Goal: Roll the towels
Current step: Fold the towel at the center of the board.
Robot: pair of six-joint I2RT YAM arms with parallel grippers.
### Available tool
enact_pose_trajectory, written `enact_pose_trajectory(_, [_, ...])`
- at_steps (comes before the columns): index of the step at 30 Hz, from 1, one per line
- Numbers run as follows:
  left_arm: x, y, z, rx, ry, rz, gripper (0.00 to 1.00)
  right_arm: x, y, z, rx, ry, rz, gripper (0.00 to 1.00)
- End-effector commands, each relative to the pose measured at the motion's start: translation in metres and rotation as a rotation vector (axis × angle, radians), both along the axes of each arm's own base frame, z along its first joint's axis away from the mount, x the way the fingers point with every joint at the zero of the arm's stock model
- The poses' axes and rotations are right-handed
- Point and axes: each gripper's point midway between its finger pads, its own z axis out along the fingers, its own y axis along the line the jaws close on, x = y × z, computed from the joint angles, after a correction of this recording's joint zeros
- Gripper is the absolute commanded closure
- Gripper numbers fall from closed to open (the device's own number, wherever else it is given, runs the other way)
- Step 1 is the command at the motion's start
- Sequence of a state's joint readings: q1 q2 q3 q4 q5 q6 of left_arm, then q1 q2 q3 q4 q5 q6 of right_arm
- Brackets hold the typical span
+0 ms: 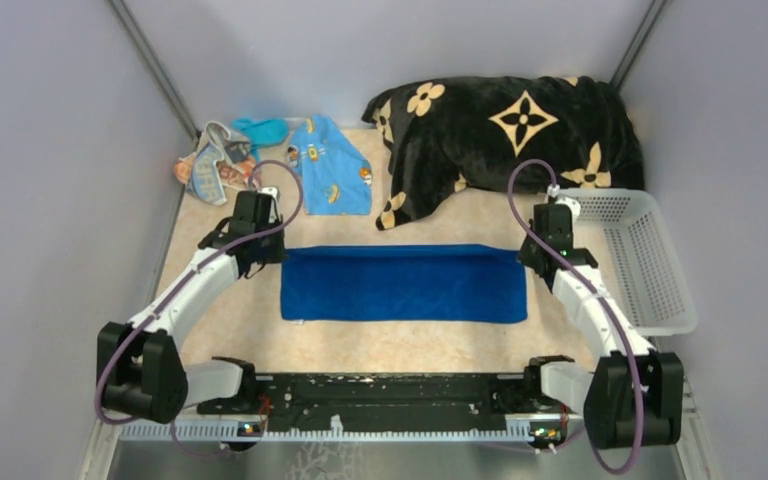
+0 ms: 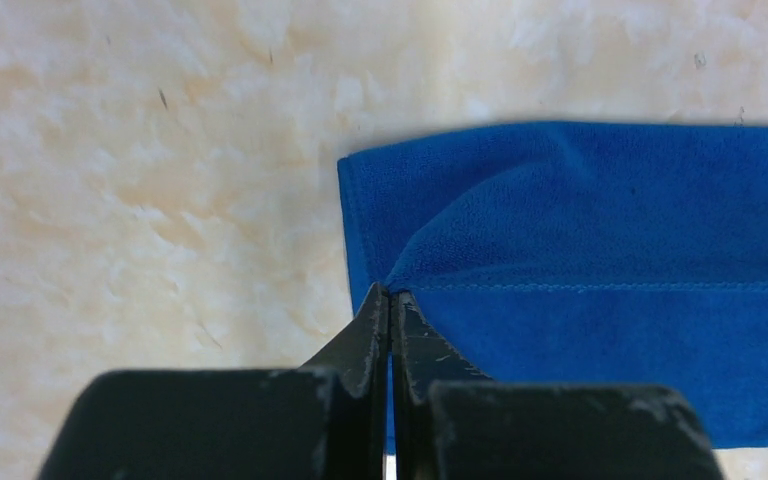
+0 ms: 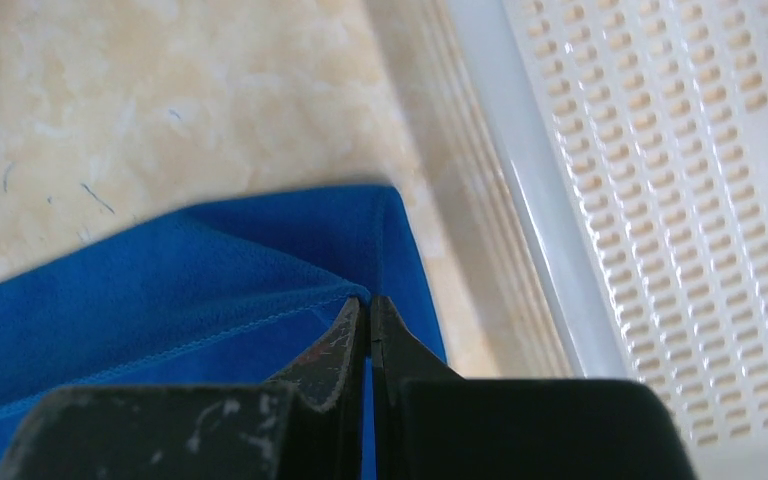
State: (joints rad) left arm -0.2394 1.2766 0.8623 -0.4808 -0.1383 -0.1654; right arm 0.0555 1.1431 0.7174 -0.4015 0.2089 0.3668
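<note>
Mid-counter: dark blue towel lies flat as a long folded strip between the two arms. Left tool is pressed together, pinching the upper-layer hem at the strip's left end. Right tool pinches the same hem at the right end, just beside the white basket. Multicoloured towel, turquoise towel and light blue printed towel sit far left, near the black flowered blanket.

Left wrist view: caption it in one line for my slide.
Left tool, shut, pinches the hem of the dark blue towel lying on the cream tabletop.
</note>
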Motion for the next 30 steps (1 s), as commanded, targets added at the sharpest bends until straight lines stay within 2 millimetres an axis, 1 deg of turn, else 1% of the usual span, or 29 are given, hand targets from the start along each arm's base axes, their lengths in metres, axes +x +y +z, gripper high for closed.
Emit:
enact_pose_trajectory(1, [-0.021,0.001,-0.005,-0.116,-0.002,0.149,1.0,-0.024,-0.015,0.001,0.005,-0.036,-0.126,1.0])
enact_pose_trajectory(7, [-0.043,0.001,-0.017,-0.235,-0.001,0.322,1.0,-0.052,-0.02,-0.013,0.041,-0.03,-0.237,1.0])
enact_pose_trajectory(12, [-0.053,0.008,-0.03,-0.259,0.003,0.423,1.0,-0.065,-0.025,-0.028,0.053,-0.022,-0.314,1.0])
enact_pose_trajectory(17, [-0.064,0.011,-0.04,-0.279,0.023,0.487,1.0,-0.072,-0.023,-0.035,0.081,-0.005,-0.341,1.0])
enact_pose_trajectory(19, [-0.067,0.012,-0.039,-0.294,0.01,0.513,1.0,-0.073,-0.021,-0.034,0.093,-0.004,-0.345,1.0])
enact_pose_trajectory(21, [-0.069,0.016,-0.033,-0.296,-0.015,0.535,1.0,-0.074,-0.021,-0.029,0.099,-0.01,-0.353,1.0])
enact_pose_trajectory(25, [-0.071,0.025,-0.017,-0.284,-0.073,0.56,1.0,-0.073,-0.026,-0.012,0.088,-0.051,-0.37,1.0])
enact_pose_trajectory(27, [-0.074,0.027,-0.016,-0.283,-0.078,0.56,1.0,-0.075,-0.027,-0.008,0.086,-0.064,-0.369,1.0])
enact_pose_trajectory(30, [-0.08,0.026,-0.021,-0.287,-0.063,0.56,1.0,-0.081,-0.026,-0.007,0.102,-0.059,-0.384,1.0])
